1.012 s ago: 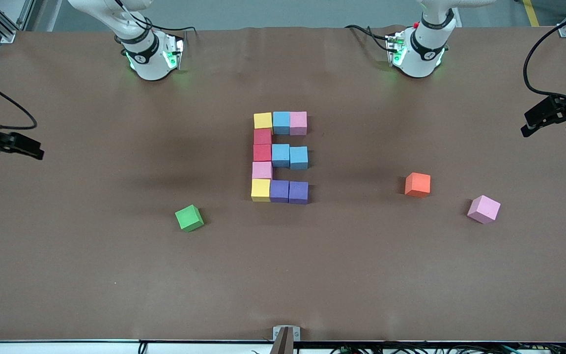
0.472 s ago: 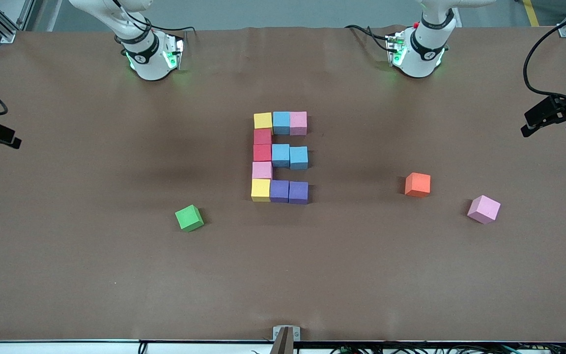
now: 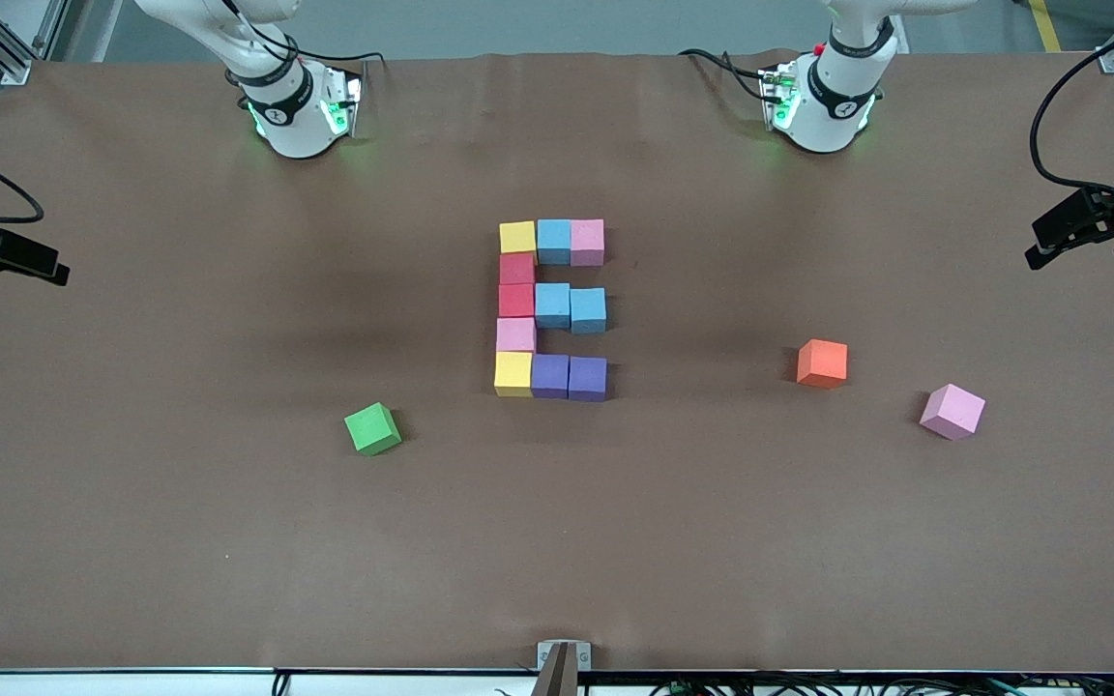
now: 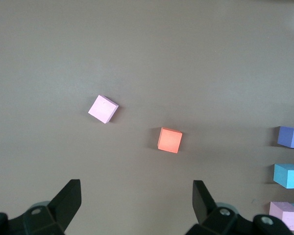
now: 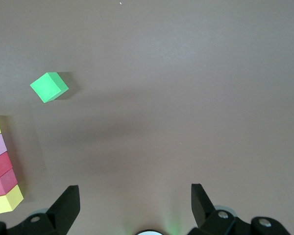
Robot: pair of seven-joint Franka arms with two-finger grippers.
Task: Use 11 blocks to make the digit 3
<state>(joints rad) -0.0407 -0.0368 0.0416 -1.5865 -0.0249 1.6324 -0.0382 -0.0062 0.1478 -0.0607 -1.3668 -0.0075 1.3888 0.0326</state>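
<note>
Digit 3 [image 3: 550, 309] laid out mid-table from eleven touching blocks, reading as "E" from the front camera. Farthest bar: yellow [image 3: 517, 237], light blue [image 3: 553, 240], pink [image 3: 587, 242]. Column down from the yellow: two red [image 3: 516, 285], pink [image 3: 515, 334], yellow [image 3: 513, 372]. Middle bar: two light blue [image 3: 570, 307]. Nearest bar: two purple [image 3: 569, 376].

Loose on the table [image 3: 180, 541]: green cube [image 3: 372, 428] toward the right arm's end; orange cube [image 3: 822, 362] and stray pink cube [image 3: 952, 411] toward the left arm's end, well apart from the figure.

No containers, no legible writing seen.

Left gripper [image 4: 137, 200] spread wide, grasping nothing, up over the left arm's end of the table. Right gripper [image 5: 135, 200] likewise spread and unladen, over the right arm's end.
</note>
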